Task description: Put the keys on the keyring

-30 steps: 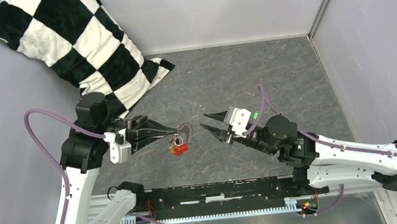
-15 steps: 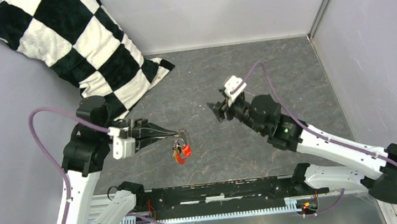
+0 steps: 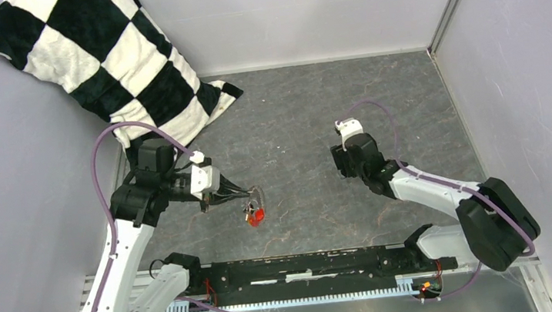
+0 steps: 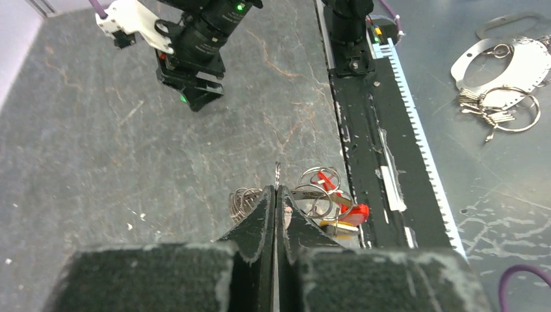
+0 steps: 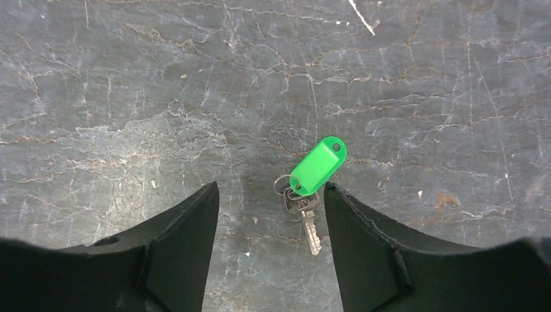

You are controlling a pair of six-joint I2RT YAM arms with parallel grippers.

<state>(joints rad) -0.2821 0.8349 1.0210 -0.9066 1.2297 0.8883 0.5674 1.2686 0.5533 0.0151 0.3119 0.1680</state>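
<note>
My left gripper (image 3: 244,194) (image 4: 277,190) is shut on the keyring (image 4: 277,170), whose thin wire sticks out between the fingertips. Coiled wire loops (image 4: 242,201) bulge on one side of the fingers. A red key (image 4: 356,212) (image 3: 256,216) and a yellow key (image 4: 338,225) dangle on small rings on the other side. My right gripper (image 5: 271,188) (image 3: 348,160) slants down at the table, open. The green key (image 5: 318,166) lies flat between its fingers, close to the right finger (image 5: 364,240), metal blade (image 5: 310,229) toward the camera. In the top view the green key is hidden under that gripper.
A black-and-white checkered pillow (image 3: 108,65) leans in the back left corner. Grey walls close in the table on three sides. A black toothed rail (image 3: 300,266) runs along the near edge. Spare rings and metal plates (image 4: 507,65) lie beyond the rail.
My right arm has swung from the middle toward the right and turned downward over the green key, jaws opening wider. The left gripper has rolled and shifted slightly, still holding the keyring.
</note>
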